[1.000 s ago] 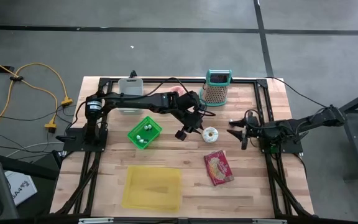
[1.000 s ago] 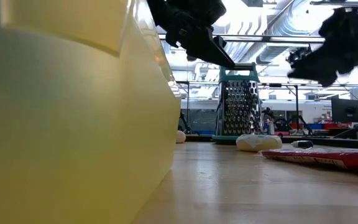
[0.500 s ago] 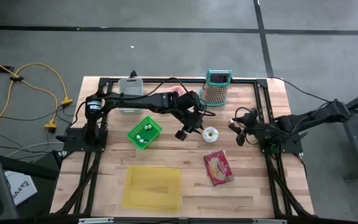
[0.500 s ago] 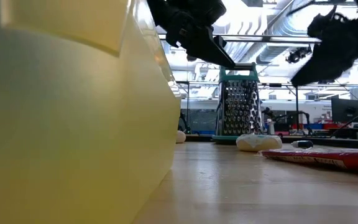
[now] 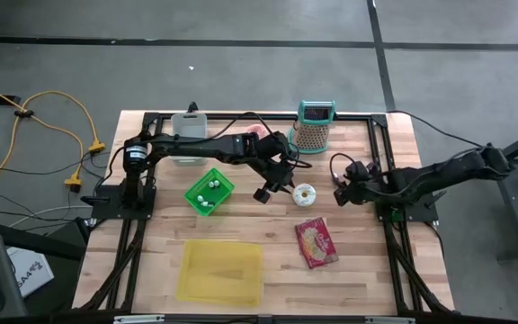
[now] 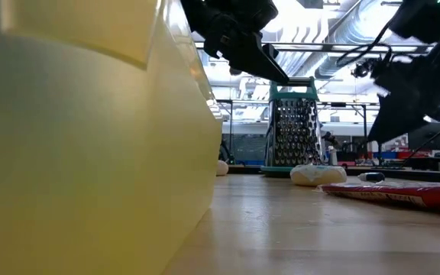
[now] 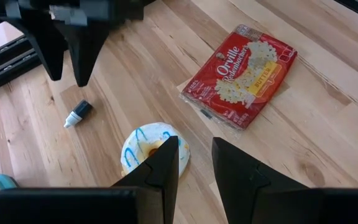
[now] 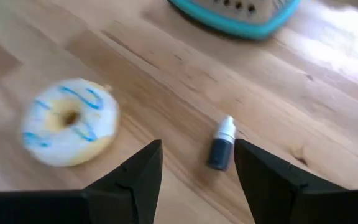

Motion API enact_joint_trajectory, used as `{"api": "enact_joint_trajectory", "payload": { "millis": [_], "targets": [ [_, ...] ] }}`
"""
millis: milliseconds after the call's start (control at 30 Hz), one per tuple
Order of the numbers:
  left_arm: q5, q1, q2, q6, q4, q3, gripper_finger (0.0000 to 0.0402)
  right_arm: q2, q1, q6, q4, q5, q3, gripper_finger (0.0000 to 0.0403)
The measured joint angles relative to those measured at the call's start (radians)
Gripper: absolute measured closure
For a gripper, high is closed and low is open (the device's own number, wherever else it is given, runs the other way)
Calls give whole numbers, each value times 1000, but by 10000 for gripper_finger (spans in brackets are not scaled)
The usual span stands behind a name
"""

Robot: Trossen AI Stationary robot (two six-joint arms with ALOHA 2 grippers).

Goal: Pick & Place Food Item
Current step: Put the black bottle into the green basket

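Observation:
A white donut with blue icing stripes (image 5: 304, 193) (image 8: 70, 129) lies flat on the wooden table near its middle. A red popcorn bag (image 5: 316, 241) (image 7: 241, 74) lies flat nearer the front edge. My left gripper (image 5: 262, 193) (image 7: 194, 155) hangs above the table just left of the donut, open, with nothing between its fingers. My right gripper (image 5: 340, 194) (image 8: 197, 168) is to the right of the donut, open and slanting down at the table, above a small dark dropper bottle (image 8: 221, 149) that lies on the wood.
A teal-topped metal grater (image 5: 313, 126) stands at the far edge. A green basket (image 5: 209, 191) sits left of my left gripper. A white container (image 5: 187, 135) is at the far left and a yellow tray (image 5: 220, 270) by the near edge. Black frame rails (image 5: 394, 261) line the table's sides.
My right gripper has moved a little toward the table's right, away from the donut. It has sunk slightly, rolled, and tipped from nearly level to slanting down. It has stayed open.

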Motion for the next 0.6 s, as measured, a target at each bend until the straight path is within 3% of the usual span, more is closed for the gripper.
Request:
{"api": "enact_joint_trajectory", "payload": {
  "millis": [333,600],
  "targets": [
    [0,0,0,-1,0,0,311,197,-116,-2,7,-77,0,215],
    [0,0,0,-3,0,0,311,267,-147,-6,37,-121,1,215]
  ]
}}
